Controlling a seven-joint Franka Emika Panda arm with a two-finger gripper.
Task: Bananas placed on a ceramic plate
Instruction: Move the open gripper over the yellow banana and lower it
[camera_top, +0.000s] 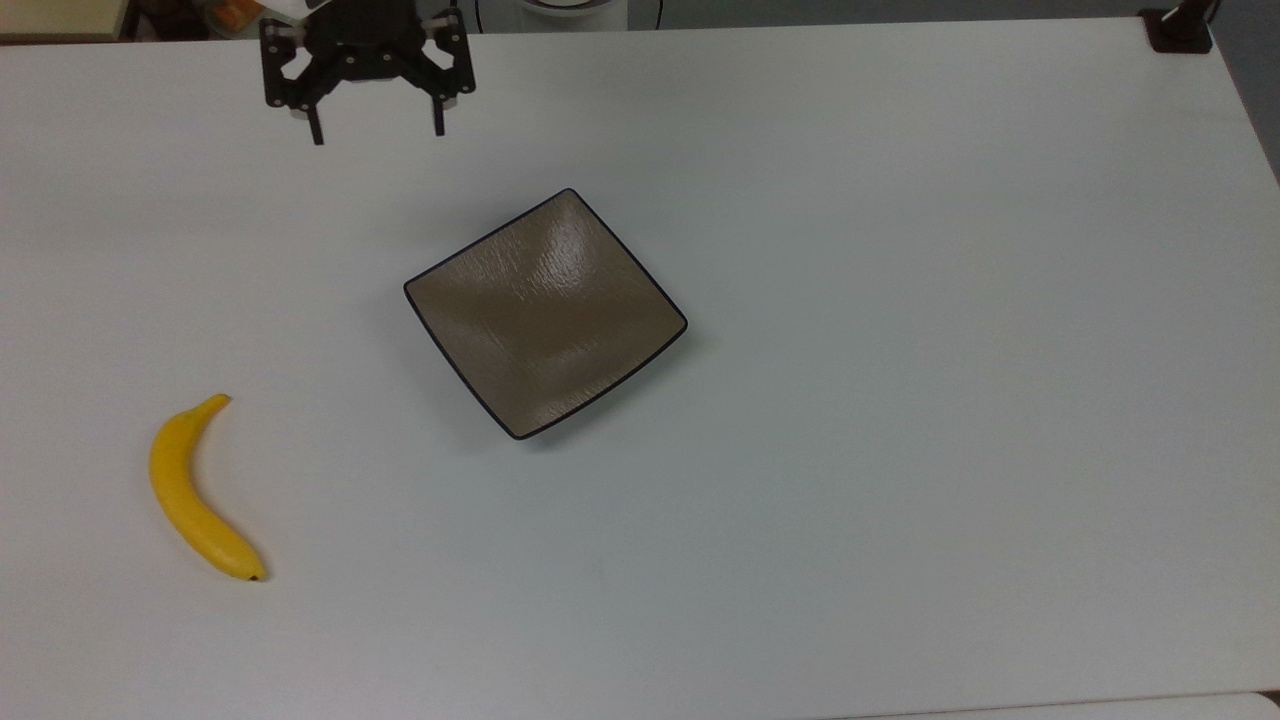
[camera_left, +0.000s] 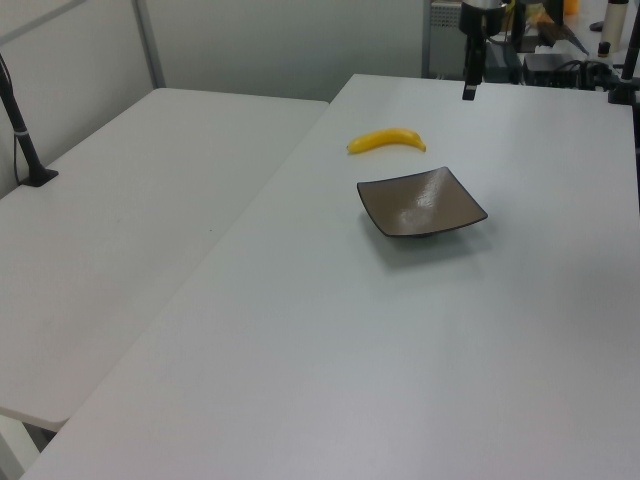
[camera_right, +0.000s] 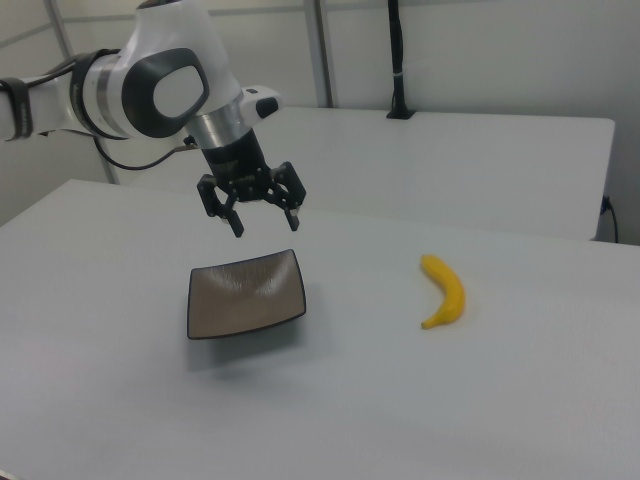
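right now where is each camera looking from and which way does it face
Top view: overhead, looking straight down on the table; the gripper hangs at the far edge, jaws open.
Left view: raised at one table end, looking along it toward the plate and banana; the gripper shows edge-on.
Right view: low on the opposite side, facing the arm and gripper.
All three share plate, banana and gripper.

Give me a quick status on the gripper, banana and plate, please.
Gripper open, empty, above the table. Banana on the table, apart from the plate. Plate bare. Nothing between them.
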